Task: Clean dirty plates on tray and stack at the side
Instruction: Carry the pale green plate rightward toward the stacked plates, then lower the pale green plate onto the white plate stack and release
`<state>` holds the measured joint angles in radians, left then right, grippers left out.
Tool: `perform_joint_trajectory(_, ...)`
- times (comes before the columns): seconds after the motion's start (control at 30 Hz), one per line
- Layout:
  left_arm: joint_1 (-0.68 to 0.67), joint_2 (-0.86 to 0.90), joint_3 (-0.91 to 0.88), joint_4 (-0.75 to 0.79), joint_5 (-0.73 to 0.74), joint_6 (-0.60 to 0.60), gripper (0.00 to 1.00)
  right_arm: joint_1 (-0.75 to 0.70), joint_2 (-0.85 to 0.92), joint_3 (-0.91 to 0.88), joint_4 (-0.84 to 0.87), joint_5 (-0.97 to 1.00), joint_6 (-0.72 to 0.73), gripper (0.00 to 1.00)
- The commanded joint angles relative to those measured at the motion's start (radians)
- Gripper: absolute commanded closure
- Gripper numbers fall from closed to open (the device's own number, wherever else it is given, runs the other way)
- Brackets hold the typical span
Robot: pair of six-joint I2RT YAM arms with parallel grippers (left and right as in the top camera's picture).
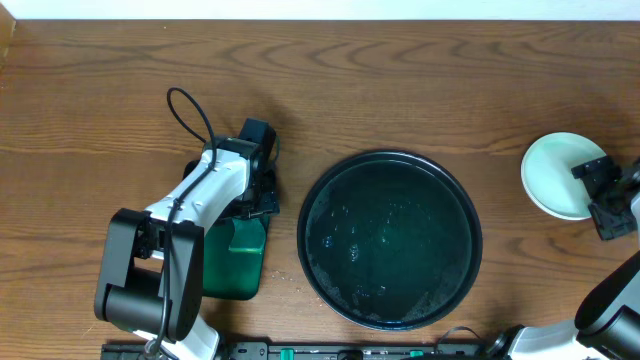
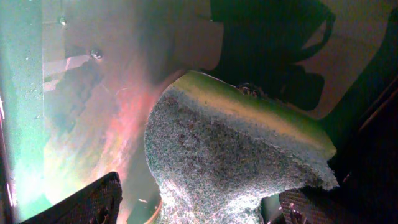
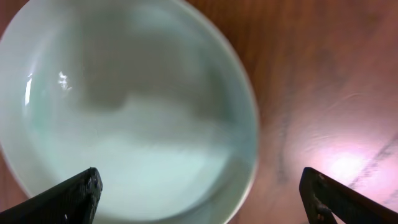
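Note:
A pale green plate (image 1: pixel 555 170) lies on the table at the far right, and it fills much of the right wrist view (image 3: pixel 124 112). My right gripper (image 1: pixel 600 195) is open and empty, with its fingers (image 3: pixel 199 199) spread over the plate's near rim and the wood beside it. The round dark tray (image 1: pixel 305 230) in the middle holds no plate, only water droplets. My left gripper (image 1: pixel 262 195) reaches down into a green container (image 1: pixel 235 262). In the left wrist view its fingers (image 2: pixel 199 208) stand open on either side of a grey-green sponge (image 2: pixel 230 155), with a gap on the left.
The green container's wall shows in the left wrist view (image 2: pixel 18 124). The left arm's black cable (image 1: pixel 190 115) loops over the table behind the arm. Bare wood lies around the tray.

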<state>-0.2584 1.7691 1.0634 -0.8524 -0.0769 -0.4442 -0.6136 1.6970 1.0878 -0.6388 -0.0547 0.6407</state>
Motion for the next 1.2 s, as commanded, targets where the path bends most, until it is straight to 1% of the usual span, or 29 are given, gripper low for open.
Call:
perform_joint_trajectory(0.0, 0.000, -0.007, -0.013, 0.005, 0.017, 0.007, 0.19, 0.025, -0.008, 0.071, -0.036, -0.116, -0.056, 0.01)
perform_joint_trajectory(0.13, 0.000, -0.009, -0.006, 0.005, 0.016, 0.007, 0.19, 0.058, -0.036, 0.179, -0.162, -0.136, -0.145, 0.01)
perform_joint_trajectory(0.27, 0.000, -0.044, 0.001, -0.006, 0.012, 0.005, 0.19, 0.098, -0.080, 0.269, -0.300, -0.115, -0.180, 0.01)
perform_joint_trajectory(0.47, 0.000, -0.199, 0.001, -0.053, -0.048, -0.020, 0.19, 0.158, -0.167, 0.291, -0.386, -0.107, -0.255, 0.01)
perform_joint_trajectory(0.63, 0.000, -0.388, 0.001, -0.115, -0.047, 0.005, 0.19, 0.204, -0.237, 0.291, -0.436, -0.108, -0.293, 0.01)
perform_joint_trajectory(0.73, 0.000, -0.515, 0.001, -0.159, -0.047, 0.055, 0.19, 0.243, -0.291, 0.291, -0.451, -0.109, -0.356, 0.01)
perform_joint_trajectory(0.83, -0.001, -0.647, 0.001, -0.195, -0.046, 0.097, 0.19, 0.292, -0.363, 0.291, -0.453, -0.139, -0.464, 0.01)
perform_joint_trajectory(0.93, -0.001, -0.797, 0.001, -0.202, -0.043, 0.096, 0.18, 0.353, -0.451, 0.291, -0.445, -0.229, -0.653, 0.01)
perform_joint_trajectory(1.0, -0.001, -0.903, 0.001, -0.201, -0.043, 0.096, 0.19, 0.394, -0.515, 0.291, -0.441, -0.278, -0.745, 0.01)
perform_joint_trajectory(1.13, -0.001, -1.110, 0.001, -0.202, -0.043, 0.098, 0.19, 0.456, -0.646, 0.291, -0.422, -0.275, -0.764, 0.01)
perform_joint_trajectory(1.17, -0.001, -1.168, 0.001, -0.202, -0.043, 0.117, 0.19, 0.465, -0.679, 0.291, -0.417, -0.275, -0.780, 0.01)
